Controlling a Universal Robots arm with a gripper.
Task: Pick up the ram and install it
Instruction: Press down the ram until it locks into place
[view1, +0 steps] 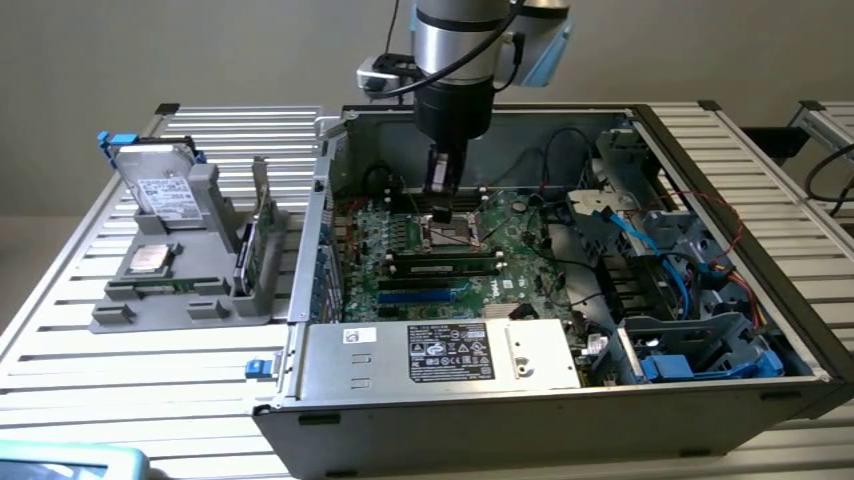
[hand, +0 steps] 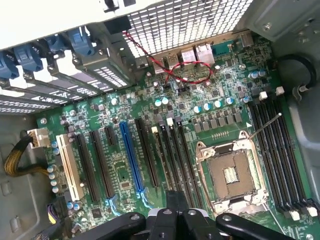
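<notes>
Item: ram (view1: 447, 267), thin stiff stick seated in motherboard (hand: 150, 130) slot; I judge it light, fragile, best pinched by its long edges; my gripper (view1: 442, 186) closed, holding nothing

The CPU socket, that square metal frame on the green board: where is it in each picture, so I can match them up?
Exterior view: the CPU socket is near the picture's middle, close by the gripper.
Wrist view: the CPU socket lies between two banks of long black slots.
Shared landmark: the blue slot, lying past one bank.
</notes>
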